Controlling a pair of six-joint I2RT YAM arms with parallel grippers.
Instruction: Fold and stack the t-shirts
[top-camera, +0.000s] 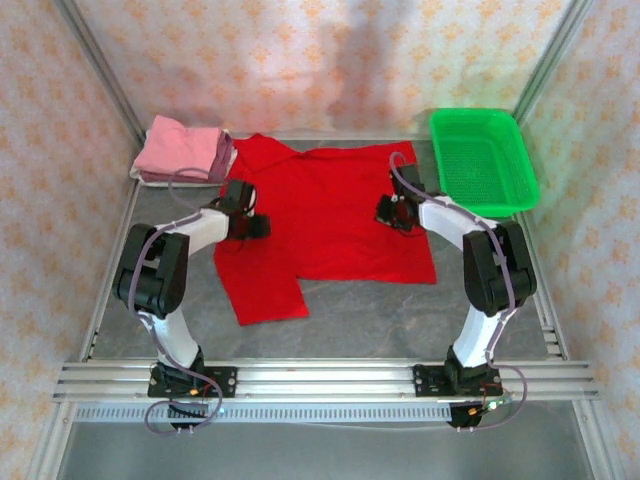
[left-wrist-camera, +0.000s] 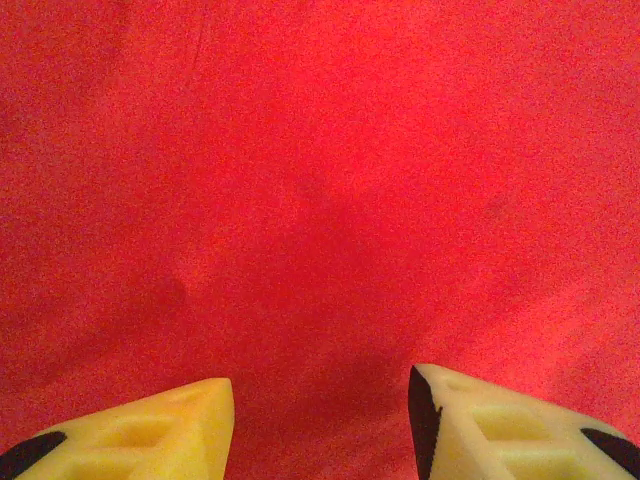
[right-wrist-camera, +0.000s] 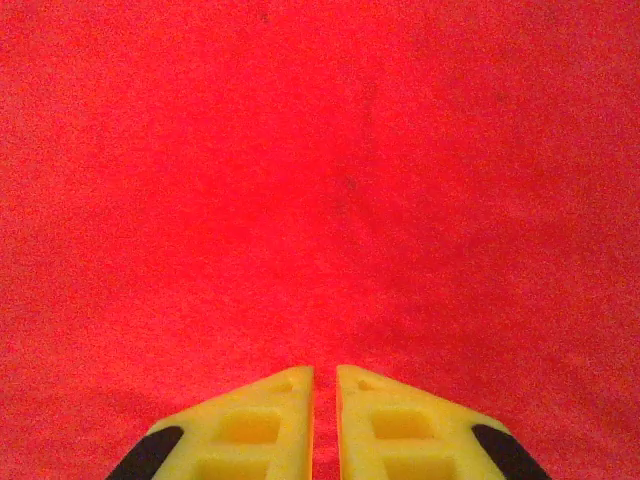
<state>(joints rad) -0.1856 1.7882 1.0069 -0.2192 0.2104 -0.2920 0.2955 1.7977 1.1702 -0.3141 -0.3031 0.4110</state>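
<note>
Since both arms are working over the same red t-shirt, the next fold depends on how that shirt lies between them. In the top view, with twelve o'clock at the far wall, the shirt is spread flat at the middle of the table. Its long run goes across from nine to three. One flap reaches down toward seven o'clock, and one corner points up toward eleven, just beside the stack of folded shirts.

The left gripper sits over the nine o'clock side of the cloth. Its wrist view shows the fingers standing apart with bare red fabric between them, so it is open and holds nothing. The right gripper sits over the three o'clock side. Its wrist view shows the fingers drawn almost together, with only a thin slit between them. It is nearly closed, and I cannot tell whether a pinch of cloth is caught at the tips.

The two grippers face each other along the shirt's long axis, well apart, with smooth cloth between them. By my reading, the left arm is the nearer one to the seven o'clock flap and to the stack at ten o'clock. The right arm is nearer the three o'clock edge and the green basket at two o'clock. A fold across the long axis would probably need each arm to take its own side.
</note>
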